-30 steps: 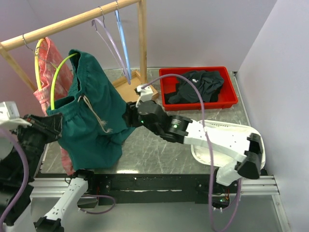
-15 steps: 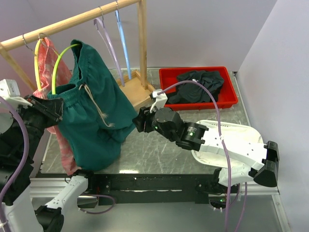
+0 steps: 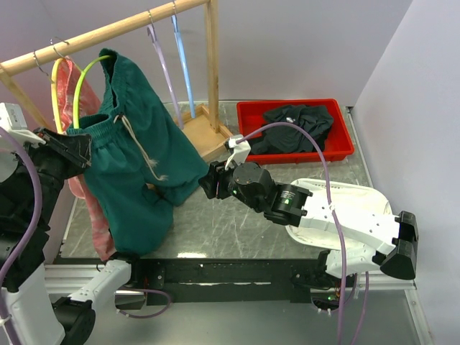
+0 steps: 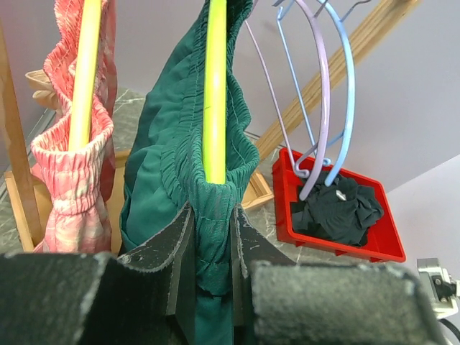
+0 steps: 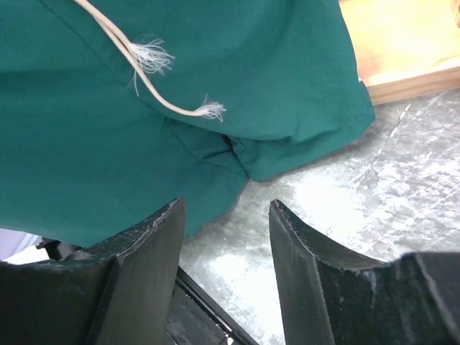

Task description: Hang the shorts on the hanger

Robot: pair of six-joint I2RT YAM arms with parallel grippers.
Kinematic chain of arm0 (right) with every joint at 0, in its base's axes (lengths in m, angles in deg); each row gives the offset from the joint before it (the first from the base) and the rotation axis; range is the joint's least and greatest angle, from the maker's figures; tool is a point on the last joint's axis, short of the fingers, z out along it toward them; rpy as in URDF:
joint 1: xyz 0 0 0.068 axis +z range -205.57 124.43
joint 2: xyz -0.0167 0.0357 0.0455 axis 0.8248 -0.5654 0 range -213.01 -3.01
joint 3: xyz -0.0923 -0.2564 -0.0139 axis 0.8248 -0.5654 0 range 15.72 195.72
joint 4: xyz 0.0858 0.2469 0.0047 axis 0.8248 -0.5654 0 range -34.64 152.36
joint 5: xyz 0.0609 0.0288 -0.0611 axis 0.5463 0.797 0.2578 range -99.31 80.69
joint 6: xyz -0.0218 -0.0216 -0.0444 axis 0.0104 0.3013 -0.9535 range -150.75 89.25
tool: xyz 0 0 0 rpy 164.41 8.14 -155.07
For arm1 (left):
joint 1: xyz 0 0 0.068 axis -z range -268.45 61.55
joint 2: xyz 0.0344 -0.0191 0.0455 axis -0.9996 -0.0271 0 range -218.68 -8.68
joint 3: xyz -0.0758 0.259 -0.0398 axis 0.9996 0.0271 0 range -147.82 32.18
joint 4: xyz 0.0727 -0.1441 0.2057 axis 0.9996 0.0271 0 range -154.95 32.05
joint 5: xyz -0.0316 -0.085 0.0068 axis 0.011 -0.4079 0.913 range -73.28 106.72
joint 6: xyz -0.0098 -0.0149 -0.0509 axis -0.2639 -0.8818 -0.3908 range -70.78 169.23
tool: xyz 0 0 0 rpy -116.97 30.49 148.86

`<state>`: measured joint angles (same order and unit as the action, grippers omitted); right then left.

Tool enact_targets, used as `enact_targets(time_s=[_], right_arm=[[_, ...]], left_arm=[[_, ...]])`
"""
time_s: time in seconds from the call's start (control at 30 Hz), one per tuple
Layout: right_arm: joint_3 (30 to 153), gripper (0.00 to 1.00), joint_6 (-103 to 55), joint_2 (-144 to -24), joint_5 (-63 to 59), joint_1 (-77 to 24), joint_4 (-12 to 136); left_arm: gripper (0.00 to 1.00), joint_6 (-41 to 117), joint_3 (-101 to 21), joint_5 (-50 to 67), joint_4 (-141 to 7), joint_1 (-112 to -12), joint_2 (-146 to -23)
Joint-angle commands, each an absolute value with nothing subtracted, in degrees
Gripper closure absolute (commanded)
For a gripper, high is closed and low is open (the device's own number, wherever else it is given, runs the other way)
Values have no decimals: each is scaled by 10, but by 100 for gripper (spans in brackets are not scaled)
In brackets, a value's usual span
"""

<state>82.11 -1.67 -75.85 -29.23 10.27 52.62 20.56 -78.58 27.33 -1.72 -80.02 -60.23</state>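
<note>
A grey marbled surface (image 3: pixel 237 223) in a white-walled corner carries a wooden rail (image 3: pixel 108 32). Nearest the arms, below the rail's right post, the right claw (image 5: pixel 226 215) has drawn back from the cloth and stands open with nothing between its jaws, the hem just ahead of it. Below the rail's left end the left claw (image 4: pixel 212 215) is closed on the waistband of the shorts (image 3: pixel 136 172), with the hanger (image 4: pixel 214 86) running down into that waistband. Over the last second this bundle has risen toward the rail, so the shorts look to be on the hanger. Whether its hook has caught the rail I cannot tell. On the rail hang a yellow hanger (image 3: pixel 56 86) with a pink garment (image 3: pixel 75 93) and two pale hangers (image 3: pixel 162 65). Right of the rail, a red tray (image 3: pixel 345 133) holds a black garment (image 3: pixel 298 126)
</note>
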Motion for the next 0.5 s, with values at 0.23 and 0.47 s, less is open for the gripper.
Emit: enact_targets(time_s=[0.23, 0.47], right_arm=[[823, 42, -24, -749, -290, 103, 552], [831, 42, -25, -757, -286, 103, 550]], left_arm=[[99, 221, -820, 307, -140, -804, -633], [99, 231, -813, 322, -148, -804, -650]])
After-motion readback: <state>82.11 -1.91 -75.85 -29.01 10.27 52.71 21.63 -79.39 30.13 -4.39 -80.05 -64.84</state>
